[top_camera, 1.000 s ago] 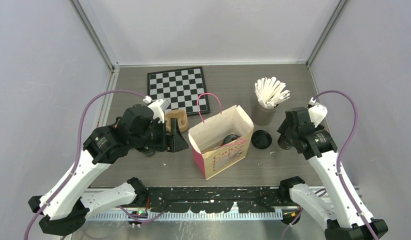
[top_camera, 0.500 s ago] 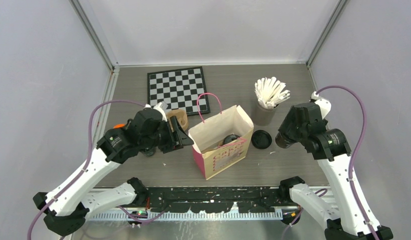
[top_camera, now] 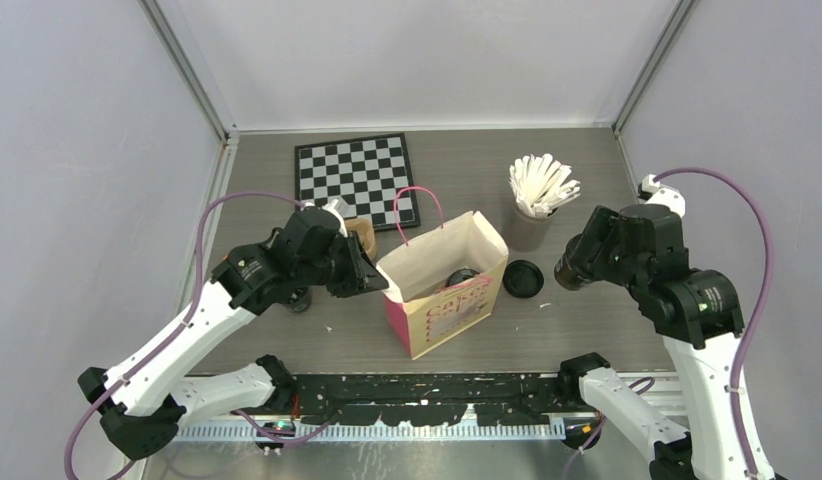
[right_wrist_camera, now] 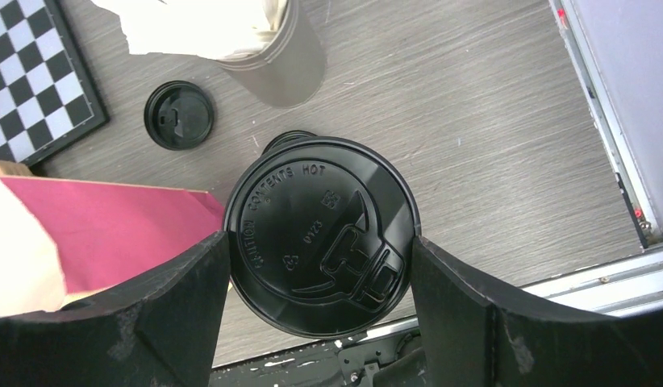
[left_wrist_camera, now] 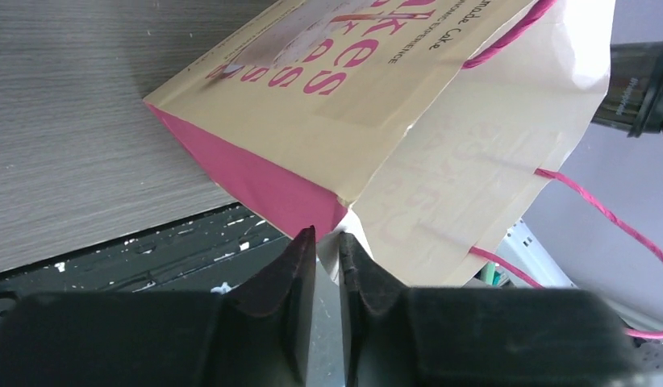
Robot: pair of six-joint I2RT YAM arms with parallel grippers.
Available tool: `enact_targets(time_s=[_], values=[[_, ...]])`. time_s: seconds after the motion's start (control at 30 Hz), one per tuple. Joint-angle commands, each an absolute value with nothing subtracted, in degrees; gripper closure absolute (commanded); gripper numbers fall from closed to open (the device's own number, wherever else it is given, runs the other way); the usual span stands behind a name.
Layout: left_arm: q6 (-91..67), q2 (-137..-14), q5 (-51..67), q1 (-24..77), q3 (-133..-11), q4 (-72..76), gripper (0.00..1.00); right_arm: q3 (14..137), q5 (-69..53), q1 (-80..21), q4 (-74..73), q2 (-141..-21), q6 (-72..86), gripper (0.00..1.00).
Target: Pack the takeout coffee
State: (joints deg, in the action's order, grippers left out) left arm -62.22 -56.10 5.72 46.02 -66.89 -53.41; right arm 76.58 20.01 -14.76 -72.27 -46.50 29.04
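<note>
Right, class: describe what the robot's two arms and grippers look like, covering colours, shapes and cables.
The left arm and right arm each have white link shells, black joint housings and a looping purple cable. The left gripper and right gripper have chunky matte-black fingers.

My left fingers (left_wrist_camera: 284, 278) are matt black plastic, the bag (left_wrist_camera: 377, 105) smooth paper, the tabletop (left_wrist_camera: 70, 121) beside it wood-grain, the cup (right_wrist_camera: 320, 234) satin plastic.

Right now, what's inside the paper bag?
One black cup shows through the open top of the paper bag. The bag's walls hide the cup's lower part and the rest of the bottom.
</note>
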Motion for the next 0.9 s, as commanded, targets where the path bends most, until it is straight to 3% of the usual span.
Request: enact_targets(time_s=[0.0, 0.2, 0.87], values=[[-55.95, -57.26, 6.93, 46.19, -71.28, -54.45, 0.86, 82.88, 18.20, -14.56, -75.36, -47.62, 25.52, 0.37], [-46.46, -59.19, 9.17, 46.14, -75.44, -56.48, 1.00, 87.27, 11.33, -14.55, -73.65, -47.42, 23.15, 0.37], [-34.73, -64.22, 29.52, 42.22, -77.27, -54.26, 1.00, 95.01, -18.01, -14.54, -56.00, -53.57, 12.06, 0.37]])
